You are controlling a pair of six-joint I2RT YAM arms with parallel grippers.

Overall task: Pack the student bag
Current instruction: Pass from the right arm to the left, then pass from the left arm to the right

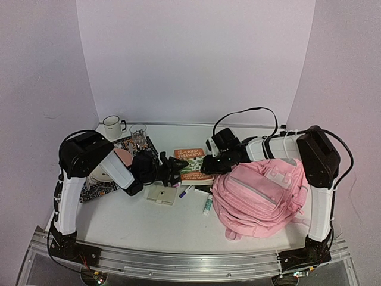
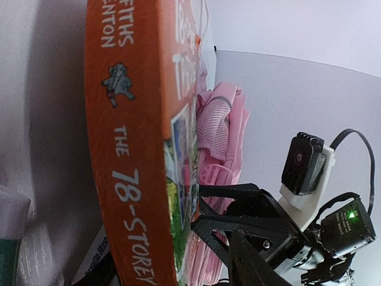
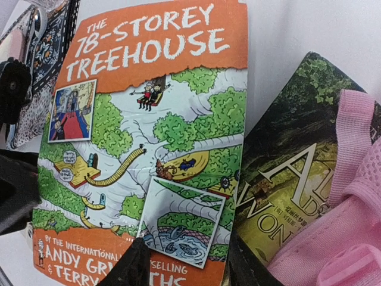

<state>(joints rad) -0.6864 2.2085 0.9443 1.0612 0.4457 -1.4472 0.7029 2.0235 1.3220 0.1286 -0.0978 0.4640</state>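
On the right half of the table (image 1: 149, 229), the student bag (image 1: 262, 193) is lying flat with its zip pockets facing up. Just to its left, two books are lying stacked. An orange book (image 3: 149, 119) titled "The 78-Storey Treehouse" is resting on top. A dark green book (image 3: 286, 179) is showing from under its right side, with one corner pressing against the bag's pink mesh strap.

Both arms are meeting over these books. The left gripper (image 1: 169, 168) is reaching in from the left, its camera looking along the orange spine at very close range. I cannot tell whether its jaws are closing on the book or standing free. The right gripper (image 1: 209, 165) is coming in from the bag side. One black finger is lying over the lower cover and the other is sitting at the seam between the two books. Whether it is clamping the orange book is also unclear.

Small things are crowding the space in front of the books. A flat beige object (image 1: 162, 194) is lying beside a marker (image 1: 186, 192), and a green-and-white tube (image 1: 208, 204) is lying just beside the bag's left flank. A patterned mat (image 1: 95, 186) is lying under the left arm. A white mug (image 1: 112, 126) and a glass (image 1: 138, 136) are standing at the back left, well apart from the bag.
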